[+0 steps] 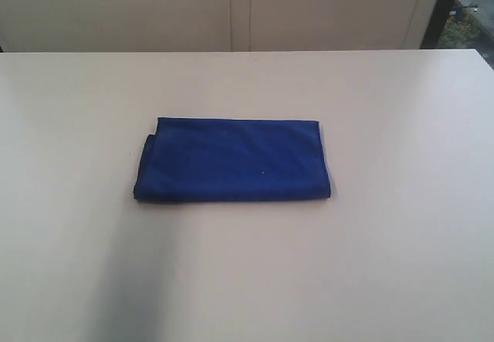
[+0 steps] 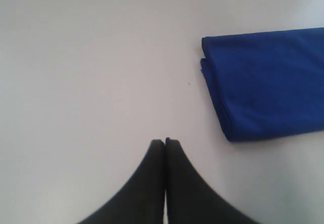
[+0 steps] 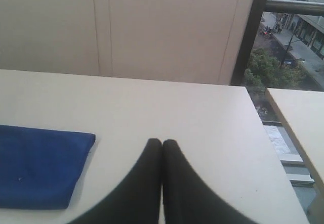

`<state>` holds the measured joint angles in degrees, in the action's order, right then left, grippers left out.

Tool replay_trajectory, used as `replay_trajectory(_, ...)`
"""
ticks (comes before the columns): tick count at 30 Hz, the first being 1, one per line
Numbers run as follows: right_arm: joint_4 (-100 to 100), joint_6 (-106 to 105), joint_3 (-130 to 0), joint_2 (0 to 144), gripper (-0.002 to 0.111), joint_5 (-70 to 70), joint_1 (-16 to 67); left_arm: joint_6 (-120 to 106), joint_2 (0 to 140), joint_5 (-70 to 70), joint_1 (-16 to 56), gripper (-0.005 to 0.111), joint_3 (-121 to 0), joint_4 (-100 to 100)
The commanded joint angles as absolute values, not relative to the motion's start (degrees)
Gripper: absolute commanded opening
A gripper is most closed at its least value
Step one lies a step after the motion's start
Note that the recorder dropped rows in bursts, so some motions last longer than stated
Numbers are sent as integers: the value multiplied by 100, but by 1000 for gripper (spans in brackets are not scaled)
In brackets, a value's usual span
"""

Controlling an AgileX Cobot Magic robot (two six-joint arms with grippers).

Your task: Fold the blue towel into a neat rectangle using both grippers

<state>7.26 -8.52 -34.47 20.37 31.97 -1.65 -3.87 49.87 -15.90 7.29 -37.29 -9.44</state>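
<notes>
Left gripper (image 2: 165, 142): jaws pressed together with nothing between them. We find it above bare table (image 1: 401, 280), beside the cloth but clear of it.
Right gripper (image 3: 162, 142): likewise closed and empty, off the cloth's other end.
Blue towel (image 1: 231, 160): lies flat near the middle of the table, folded into a compact rectangle several layers thick, with its long edges straight.
Condition: at the end nearer the left gripper the layers sit slightly offset and one corner is puckered.
Step in hand, as we judge it: the folding looks done, leaving only a stand-off or a last tidy.
Handling note: we would lift clear rather than sweep across the plush. For any tidy, we would press lightly down on the offset end without dragging, since the stack could slide and open.
</notes>
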Motion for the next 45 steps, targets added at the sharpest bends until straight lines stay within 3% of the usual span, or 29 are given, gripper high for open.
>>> replay_trajectory(1,622,-887,-3319,2007,0,2937,-186,-431,4932,-1797,711,0,-3634,-971)
replay_trajectory(27,622,-875,-3319,2007,0,2950,-186,-431,4932,-1854,711,0,-3634,-971)
replay_trajectory(45,575,-231,-3251,1202,0,2798,-175,-431,4932,-1854,711,0,-3634,-971)
